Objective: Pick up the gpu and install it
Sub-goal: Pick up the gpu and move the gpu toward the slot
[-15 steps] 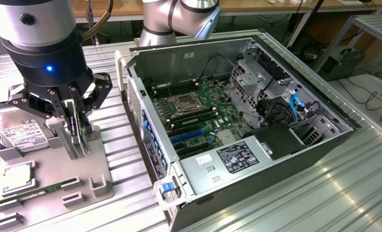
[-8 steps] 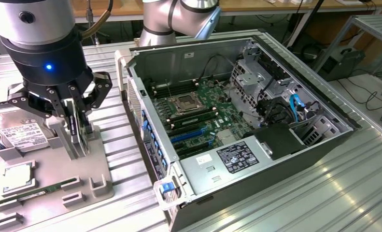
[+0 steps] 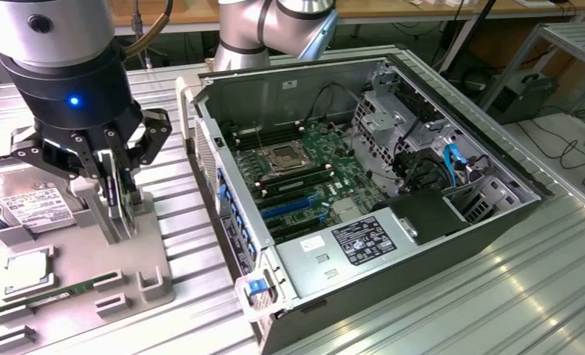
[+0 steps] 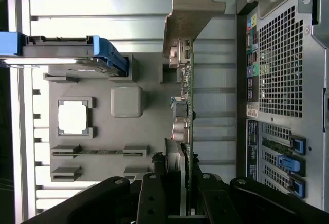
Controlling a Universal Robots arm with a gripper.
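The open case (image 3: 205,148), the largest item, is lying on its side just beside the tray (image 4: 103,134), on the exterior view's right of it, with its motherboard (image 3: 317,166) facing upward. The arm (image 3: 61,44) is reaching down over the tray from above. The tray itself is resting flat on the ribbed metal table (image 3: 489,296) and is carrying the loose parts. The gripper (image 3: 117,181) is hanging low over the tray's edge nearest the case, its fingers (image 4: 154,196) pressing in from both sides and clamping the gpu (image 4: 187,100). The hard drive (image 3: 31,203), with blue side rails, is sitting at the tray's end farthest from the case. The gpu is standing on edge in the tray's upright holder, its silver bracket (image 4: 190,13) pointing away from the gripper. The CPU (image 3: 26,266) is lying in a square pocket near the tray's middle, and the RAM stick (image 3: 61,291) is lying in a narrow slot beside that pocket.
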